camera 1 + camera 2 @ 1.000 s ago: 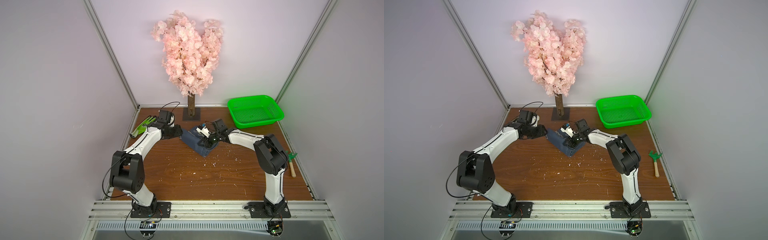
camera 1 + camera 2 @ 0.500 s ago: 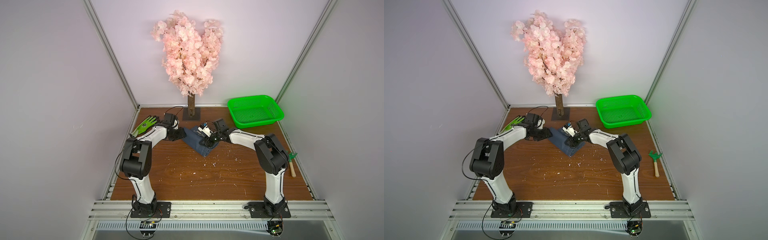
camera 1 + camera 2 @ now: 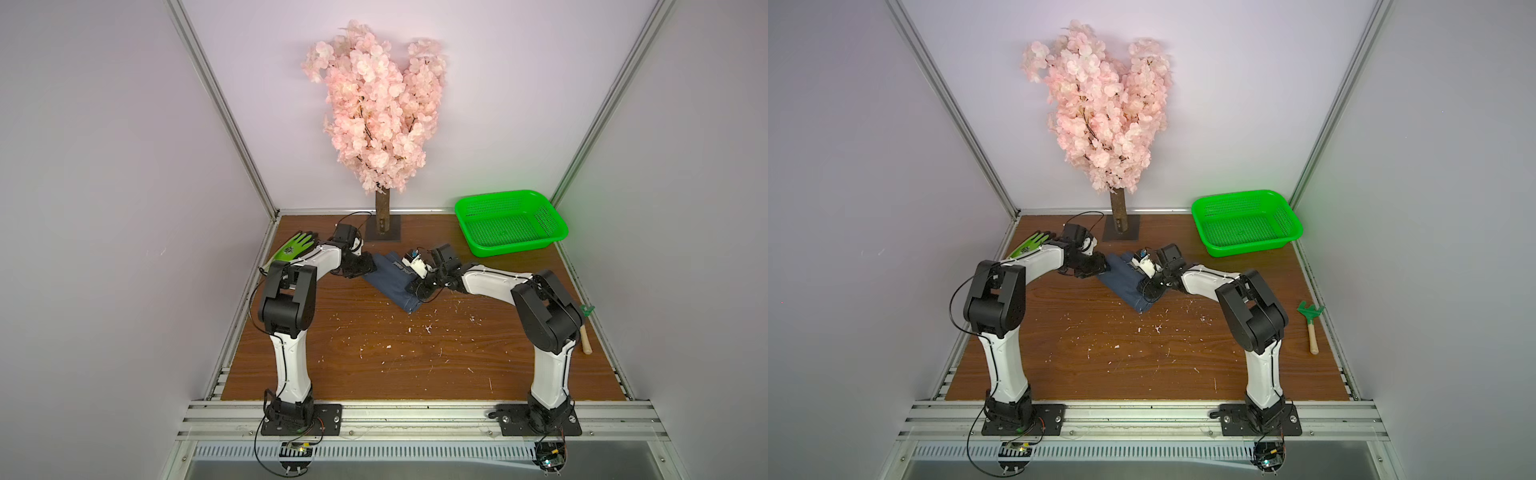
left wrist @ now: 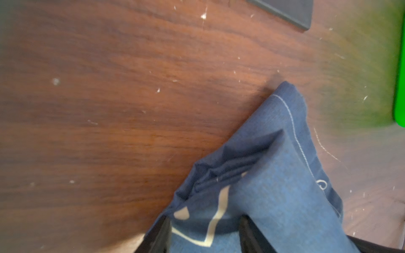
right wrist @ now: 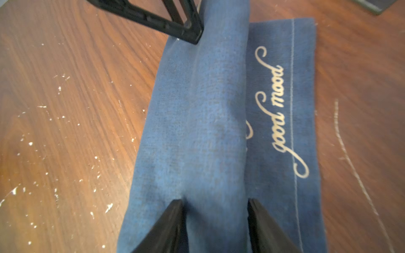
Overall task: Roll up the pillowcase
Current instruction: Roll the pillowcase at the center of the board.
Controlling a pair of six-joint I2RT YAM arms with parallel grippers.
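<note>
The navy pillowcase [image 3: 392, 278] [image 3: 1125, 278] lies mostly rolled, slanting across the back middle of the wooden table. In the right wrist view the roll [image 5: 197, 109] has a flat flap with the words "good mood" [image 5: 278, 109] beside it. My left gripper [image 3: 365, 266] [image 4: 205, 218] is open at the roll's far left end, with bunched fabric [image 4: 274, 175] between its fingers. Over the near right end my right gripper [image 3: 419, 289] [image 5: 215, 200] is open, fingertips resting on the roll. One left finger [image 5: 186, 26] shows at the roll's far end.
A lime-green glove [image 3: 295, 247] lies behind my left arm at the table's left edge. The pink blossom tree [image 3: 382, 124] stands on a dark base plate [image 3: 382, 232] just behind the cloth. A green basket [image 3: 515, 247] sits back right, a small rake [image 3: 1310, 324] at the right edge. White crumbs [image 3: 415, 328] dot the wood.
My left arm has lowered its gripper at the pillowcase's left end. My right gripper has opened on the roll.
</note>
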